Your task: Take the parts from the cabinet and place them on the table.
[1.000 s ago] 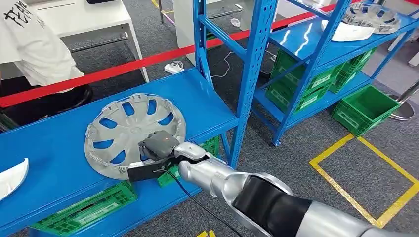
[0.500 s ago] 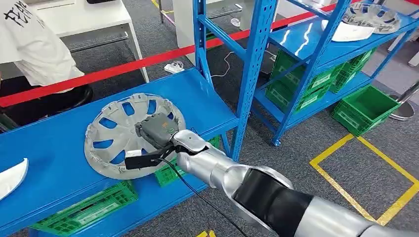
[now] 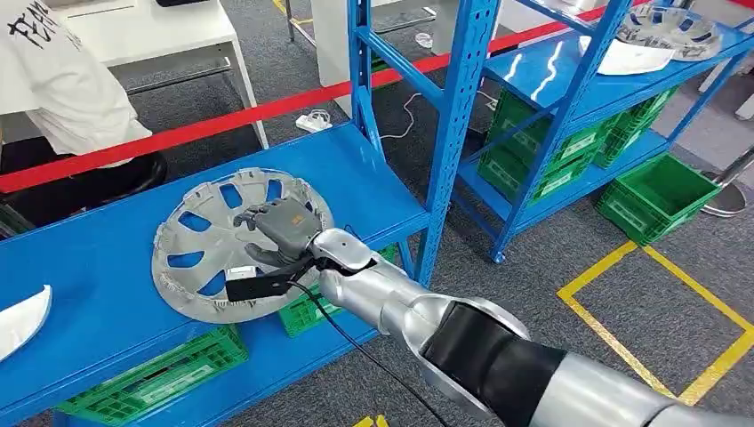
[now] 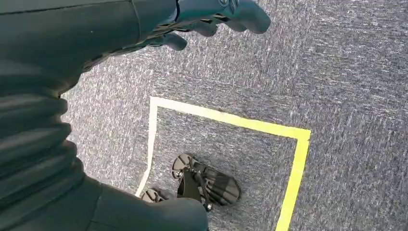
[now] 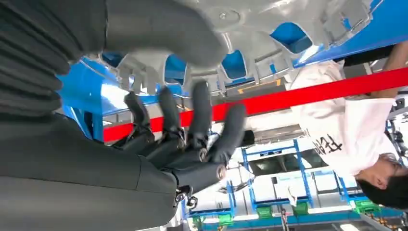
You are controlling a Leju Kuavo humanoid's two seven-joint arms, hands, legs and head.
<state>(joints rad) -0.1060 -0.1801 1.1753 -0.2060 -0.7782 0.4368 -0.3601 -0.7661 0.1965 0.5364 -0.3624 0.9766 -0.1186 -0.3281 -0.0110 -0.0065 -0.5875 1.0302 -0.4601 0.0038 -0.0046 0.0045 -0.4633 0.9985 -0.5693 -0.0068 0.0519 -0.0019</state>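
A grey wheel cover lies flat on the blue cabinet shelf, left of centre in the head view. My right hand hovers over the cover's middle on my outstretched silver arm, fingers spread and holding nothing. The right wrist view shows the same spread fingers close to the cover's ribbed grey rim, the thumb nearest it. My left hand hangs over grey carpet with nothing in it, its fingers loosely apart.
A blue upright post stands just right of the cover. A white part lies at the shelf's left end. Green crates sit below. A person in a white shirt sits behind the red tape. Another shelf stands further right.
My right hand has moved from the cover's near edge up over its middle. Its fingers have spread apart from a curled pose.
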